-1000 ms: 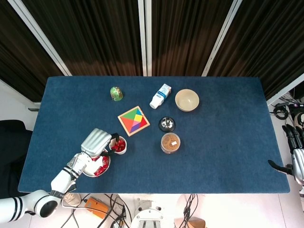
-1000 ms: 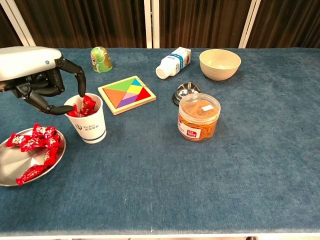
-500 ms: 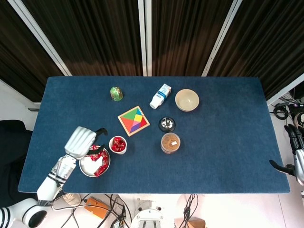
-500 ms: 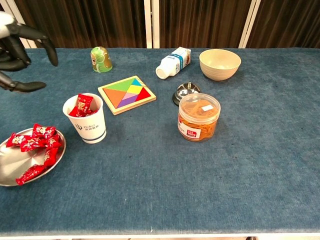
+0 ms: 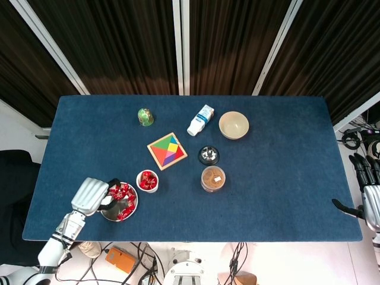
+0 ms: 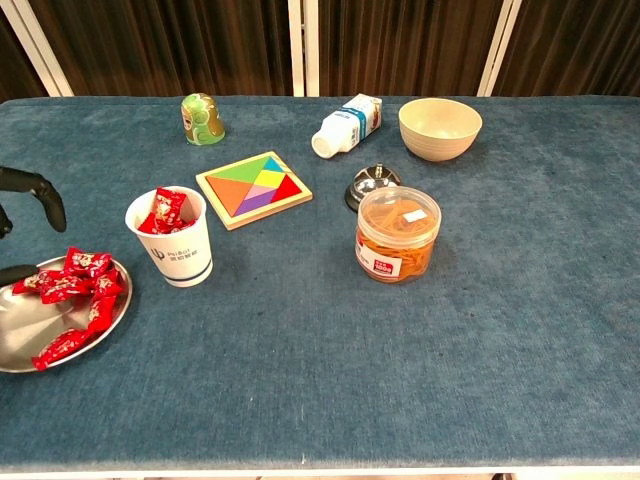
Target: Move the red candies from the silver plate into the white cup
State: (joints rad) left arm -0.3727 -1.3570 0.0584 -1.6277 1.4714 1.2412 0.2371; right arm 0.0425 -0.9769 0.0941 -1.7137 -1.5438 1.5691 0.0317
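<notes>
The left hand (image 5: 90, 196) hangs empty, fingers apart, over the silver plate's (image 6: 20, 345) left rim. Red candies (image 6: 75, 290) lie beneath its fingertips; the white cup (image 6: 172, 240) (already part-filled) stands just beyond. Crowded wrappers risk a slipped pinch.

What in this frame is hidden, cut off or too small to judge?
- Left hand: chest view's left edge cuts it off; fingertips hidden in head view, so contact with the candies is unclear.
- Right hand: cropped by head view's right edge.
- Cup: its wall hides the candy count.
- Jar label: too small.
</notes>
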